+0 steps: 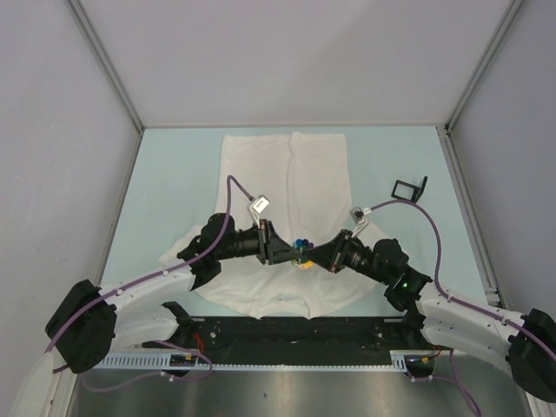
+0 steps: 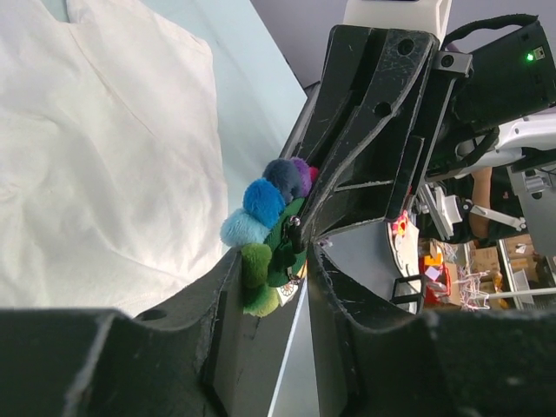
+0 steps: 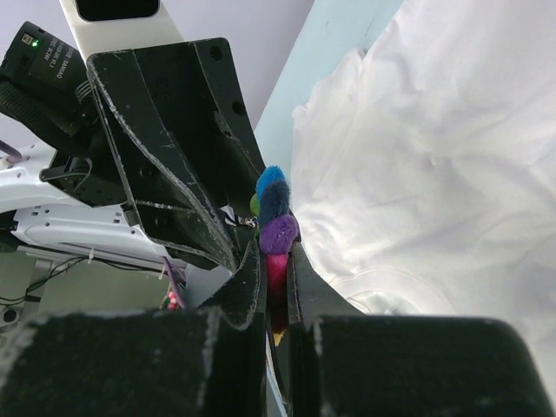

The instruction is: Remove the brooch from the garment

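Arms, two, white-shelled with black joints: the left arm point(image 1: 139, 287) and the right arm point(image 1: 452, 308) reach inward from the near edge and meet tip to tip. Each carries one purple cable. The right gripper point(image 3: 274, 252), scuffed hard black plastic, is clamped on the single brooch point(image 3: 278, 230), pinching its purple and red petals. The left gripper point(image 2: 276, 256) has its jaws apart, the green petals at their tips. The petals are fluffy little balls in a ring. The brooch hangs over the near end of the one white T-shirt point(image 1: 287, 174); it is no longer pinned. The soft, creased cloth lies flat on a pale blue table point(image 1: 174, 174)
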Controlling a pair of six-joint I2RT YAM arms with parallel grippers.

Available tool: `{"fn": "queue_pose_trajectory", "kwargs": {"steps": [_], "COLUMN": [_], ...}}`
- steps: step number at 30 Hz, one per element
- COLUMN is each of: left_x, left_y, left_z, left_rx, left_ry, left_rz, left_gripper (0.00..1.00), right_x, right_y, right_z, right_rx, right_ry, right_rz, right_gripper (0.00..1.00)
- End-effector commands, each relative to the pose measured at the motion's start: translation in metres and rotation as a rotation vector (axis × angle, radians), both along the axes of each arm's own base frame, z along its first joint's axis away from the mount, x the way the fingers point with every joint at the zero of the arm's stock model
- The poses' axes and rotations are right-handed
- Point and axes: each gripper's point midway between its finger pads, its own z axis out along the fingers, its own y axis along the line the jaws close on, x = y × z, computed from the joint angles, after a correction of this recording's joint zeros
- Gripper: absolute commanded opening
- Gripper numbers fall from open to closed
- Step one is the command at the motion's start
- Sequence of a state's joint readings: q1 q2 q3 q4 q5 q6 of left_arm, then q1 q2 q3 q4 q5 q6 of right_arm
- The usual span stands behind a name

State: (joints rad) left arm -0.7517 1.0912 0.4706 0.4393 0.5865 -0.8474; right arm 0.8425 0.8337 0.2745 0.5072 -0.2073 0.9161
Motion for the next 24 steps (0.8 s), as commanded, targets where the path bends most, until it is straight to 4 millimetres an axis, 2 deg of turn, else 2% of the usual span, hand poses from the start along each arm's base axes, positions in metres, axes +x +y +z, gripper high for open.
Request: {"fn": "queue_pose_trajectory", "kwargs": {"steps": [1,4,8,15,19,24], "left_x": [-0.019,-0.019,-0.02,-0.017,-0.013,-0.009], "left_y": [-0.006,-0.005,-0.003,-0.002,-0.001,0.001], "left_z": [0.029,0.029,0.029,0.03,0.026,0.024], "left_rx": [-0.086,-0.087,-0.087,-0.08,-0.044,-0.017], "left_ry": [-0.063,-0.065,-0.074,-0.085,-0.09,-0.112], "left_rz": [-0.097,-0.087,-0.081,-0.071,-0.052,-0.027], "left_gripper": [0.35,0.34,0.39,0.4,0.52,0.56], "right_x": [0.002,0.003,0.003,0.005,0.006,0.008], "right_y": [0.0,-0.001,-0.002,-0.002,-0.003,-0.003], "right_z": [0.01,0.009,0.006,0.004,0.003,0.003], "right_rx": [0.022,0.017,0.009,0.004,-0.001,-0.009], "right_ry": [-0.033,-0.03,-0.022,-0.02,-0.016,-0.008], "right_rz": [-0.011,-0.019,-0.023,-0.029,-0.038,-0.051], "right_gripper": [0.0,0.0,0.0,0.0,0.0,0.0]}}
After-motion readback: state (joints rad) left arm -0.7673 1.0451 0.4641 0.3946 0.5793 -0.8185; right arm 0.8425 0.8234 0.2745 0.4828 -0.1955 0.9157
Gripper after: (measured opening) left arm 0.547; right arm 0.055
